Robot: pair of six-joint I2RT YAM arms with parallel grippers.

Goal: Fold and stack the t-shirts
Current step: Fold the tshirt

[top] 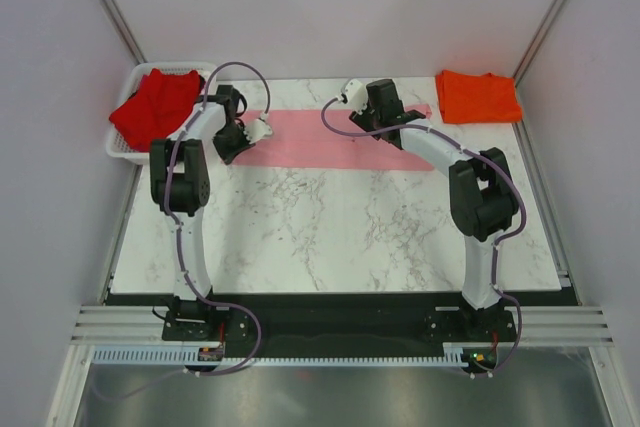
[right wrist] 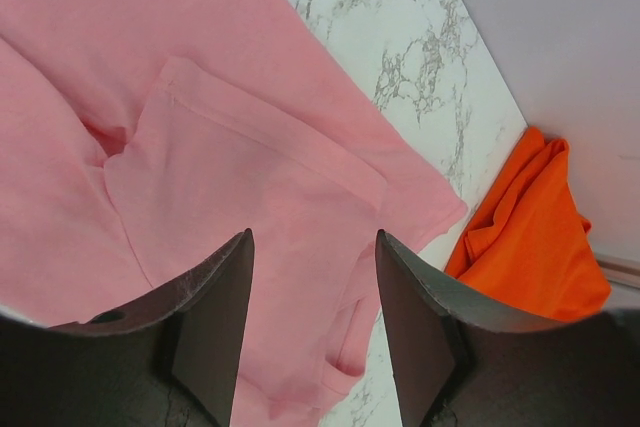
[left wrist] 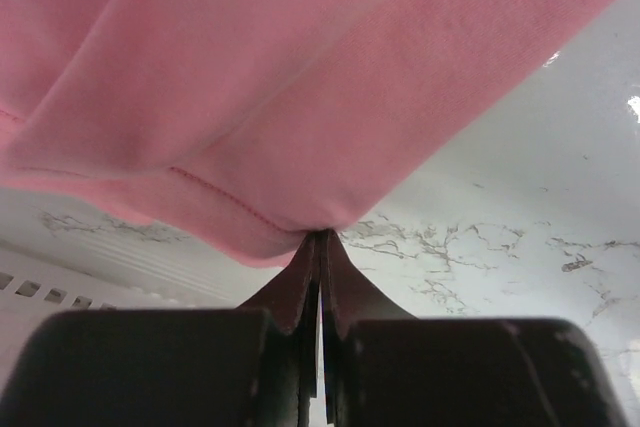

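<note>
The light pink t-shirt (top: 320, 142) lies as a long strip across the back of the marble table. My left gripper (top: 236, 147) is at its left end, shut on a hemmed edge of the pink t-shirt (left wrist: 300, 77), which lies on the table beyond the closed fingertips (left wrist: 322, 237). My right gripper (top: 392, 123) hovers open over the right end, pink t-shirt (right wrist: 250, 177) showing below and between its fingers (right wrist: 313, 235), not touching. The orange t-shirt (top: 478, 97) lies folded at the back right (right wrist: 530, 237). The deep red t-shirt (top: 155, 107) hangs crumpled in the basket.
A white mesh basket (top: 120, 152) stands at the table's back left edge, close to my left gripper; its wall (left wrist: 40, 287) shows low in the left wrist view. Grey walls enclose the table on three sides.
</note>
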